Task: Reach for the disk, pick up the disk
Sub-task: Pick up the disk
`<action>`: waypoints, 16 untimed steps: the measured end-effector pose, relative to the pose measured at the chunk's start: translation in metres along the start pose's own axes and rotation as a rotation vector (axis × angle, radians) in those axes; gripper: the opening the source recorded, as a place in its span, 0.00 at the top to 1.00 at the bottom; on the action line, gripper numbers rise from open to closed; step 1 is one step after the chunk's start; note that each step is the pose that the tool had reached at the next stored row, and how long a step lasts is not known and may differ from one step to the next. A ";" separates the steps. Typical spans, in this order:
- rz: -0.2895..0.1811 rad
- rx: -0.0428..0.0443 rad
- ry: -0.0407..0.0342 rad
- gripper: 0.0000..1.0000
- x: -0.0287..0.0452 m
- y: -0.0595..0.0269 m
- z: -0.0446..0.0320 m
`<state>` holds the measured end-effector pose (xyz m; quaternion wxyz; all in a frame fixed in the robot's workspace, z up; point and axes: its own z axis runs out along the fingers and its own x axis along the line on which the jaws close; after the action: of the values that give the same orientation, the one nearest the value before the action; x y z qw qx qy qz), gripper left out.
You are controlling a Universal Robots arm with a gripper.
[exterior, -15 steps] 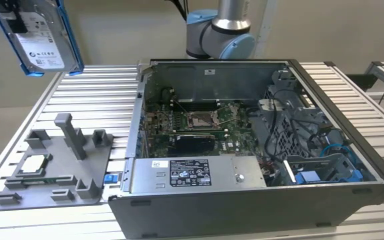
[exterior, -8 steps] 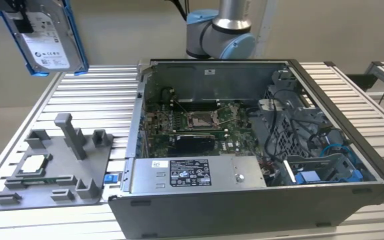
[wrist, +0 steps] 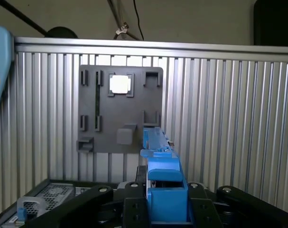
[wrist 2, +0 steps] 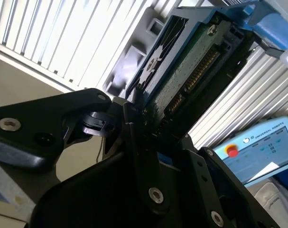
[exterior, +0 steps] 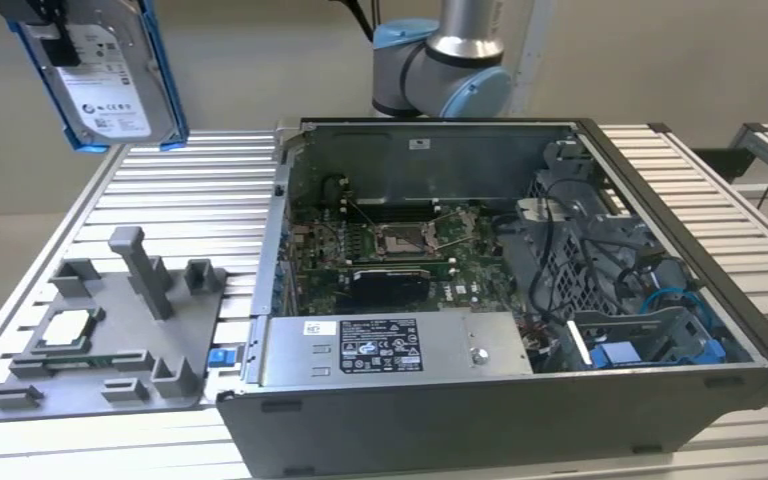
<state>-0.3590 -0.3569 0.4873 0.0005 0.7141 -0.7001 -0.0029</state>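
The disk hangs in mid-air at the exterior view's upper left. It is lifted well clear of the slatted metal bench and stands almost upright, its white label turned toward the camera and blue rails running down both long edges. The pincer is clamped on its upper end.

In the second wrist view, the black pincer grips one end of the disk, whose green circuit board and row of connector pins face the lens. In the first wrist view, one blue rail of the disk rises edge-on between the pincer's dark arms.

Below the disk on the bench lies a grey fixture plate with raised holders and an upright post. A small square silver chip sits in one of its pockets, and both the plate and the chip appear from above in the first wrist view.

Just beside the plate, toward the exterior view's right, stands an open computer case showing its motherboard, cables and a long grey box with stickers. The arm's blue-and-silver joint rises behind the case. A pale blue control tablet with a red button shows in the second wrist view.
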 end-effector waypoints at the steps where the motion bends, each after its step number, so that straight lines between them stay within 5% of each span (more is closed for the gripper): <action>1: 0.000 0.0000 0.0000 1.00 0.0000 -0.0014 0.0000; 16: 0.000 0.0001 0.0000 1.00 0.0003 -0.0161 -0.0001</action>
<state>-0.3429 -0.3569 0.4872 0.0005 0.7140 -0.7001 -0.0029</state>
